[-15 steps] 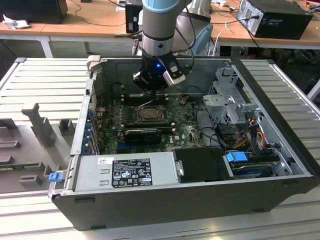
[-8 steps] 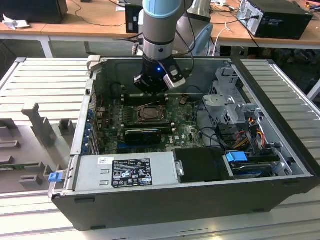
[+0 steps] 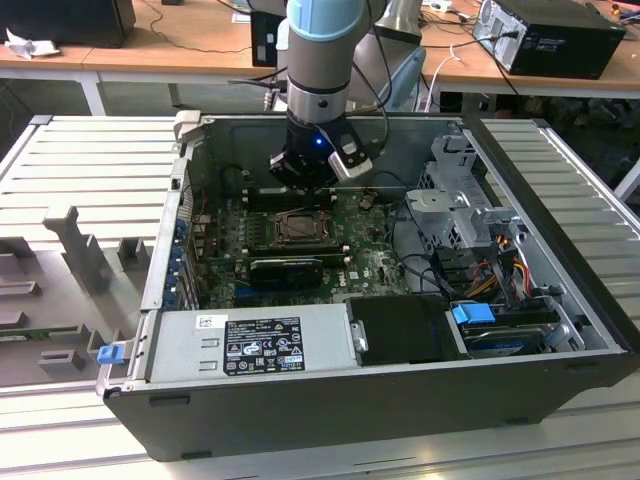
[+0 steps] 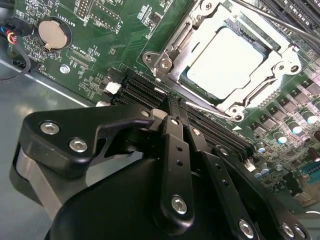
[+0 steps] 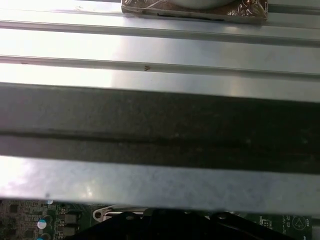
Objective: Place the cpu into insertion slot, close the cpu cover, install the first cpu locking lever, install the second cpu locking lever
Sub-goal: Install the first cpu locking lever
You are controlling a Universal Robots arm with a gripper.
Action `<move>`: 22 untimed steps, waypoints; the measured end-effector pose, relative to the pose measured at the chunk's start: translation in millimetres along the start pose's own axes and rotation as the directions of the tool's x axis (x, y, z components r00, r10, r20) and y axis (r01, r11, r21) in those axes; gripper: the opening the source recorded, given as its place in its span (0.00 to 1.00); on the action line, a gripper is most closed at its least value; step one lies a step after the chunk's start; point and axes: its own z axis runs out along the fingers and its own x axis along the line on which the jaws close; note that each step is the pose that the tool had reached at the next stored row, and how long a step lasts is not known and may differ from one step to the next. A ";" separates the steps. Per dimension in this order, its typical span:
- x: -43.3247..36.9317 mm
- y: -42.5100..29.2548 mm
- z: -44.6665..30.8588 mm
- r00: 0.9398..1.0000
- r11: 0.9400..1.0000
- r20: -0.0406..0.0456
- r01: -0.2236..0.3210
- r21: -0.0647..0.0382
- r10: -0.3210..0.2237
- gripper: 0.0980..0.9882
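Note:
In the second wrist view the cpu lies flat in the insertion slot, its pale metal top showing through the window of the silvery cpu cover, which lies down over it. A thin lever rod runs along the socket's far side. My gripper is shut with nothing between its black fingers, its tips just beside the cover's near corner. In the exterior view the gripper hangs over the rear of the green board, just behind the insertion slot.
Long black memory slots run past the fingertips, and a coin battery sits on the board. A black part, power supply, drive cage and cables crowd the case. The case wall is close by.

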 end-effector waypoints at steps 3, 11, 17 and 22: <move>0.0 0.0 0.3 1.000 1.000 0.000 0.000 0.000 0.000 0.01; 0.0 -0.1 1.5 1.000 1.000 0.003 0.000 0.002 0.000 0.01; 0.0 -0.8 6.4 1.000 1.000 0.004 0.000 0.002 0.000 0.01; -0.1 -1.0 8.5 1.000 1.000 0.003 0.001 0.021 -0.001 0.01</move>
